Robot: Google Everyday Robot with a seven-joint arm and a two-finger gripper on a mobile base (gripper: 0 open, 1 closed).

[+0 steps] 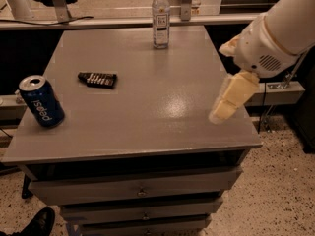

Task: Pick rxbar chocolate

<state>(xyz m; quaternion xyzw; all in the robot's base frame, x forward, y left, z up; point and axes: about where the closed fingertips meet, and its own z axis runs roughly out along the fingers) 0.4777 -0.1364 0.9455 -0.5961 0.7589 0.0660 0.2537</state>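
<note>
One rxbar chocolate (97,79) lies flat on the table's (147,127) left half, free on every side, so a grasp from above looks easy. Pepsi can (41,101) stands near, front-left; water bottle (161,17) far back. Gripper (230,98) hangs over the right edge, well apart; it is spread wide open.

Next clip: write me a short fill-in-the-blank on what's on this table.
The blue can reads ____.
The rxbar chocolate lies on the table, in its ____ half.
The pincer hangs over its ____ edge, apart from the bar.
The water bottle has a ____ cap.
Missing: Pepsi; left; right; white.
</note>
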